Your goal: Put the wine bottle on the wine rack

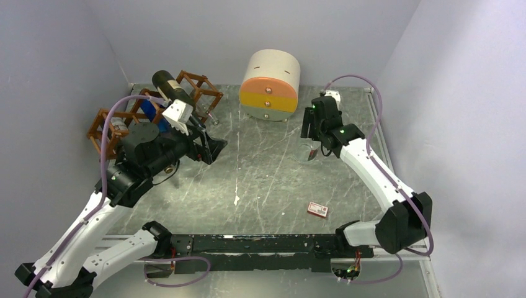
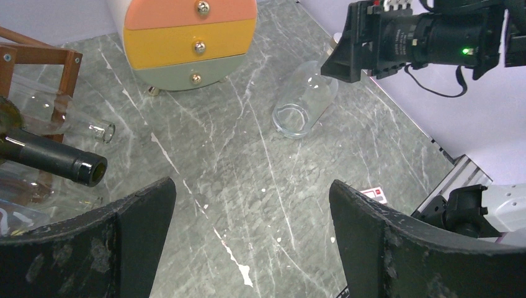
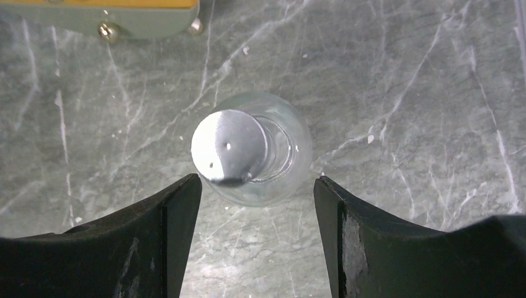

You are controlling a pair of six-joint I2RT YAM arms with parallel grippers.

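Clear glass, silver-capped wine bottle (image 3: 286,158), upright on the table (image 1: 260,177) well apart from the wine rack (image 2: 40,54), flanked but ungripped by half-spread right gripper (image 3: 257,180); left gripper (image 2: 251,186) wide, empty.

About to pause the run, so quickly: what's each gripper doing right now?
Left gripper: open, holding nothing.
Right gripper: open, straddling the top of the clear bottle, not closed on it.
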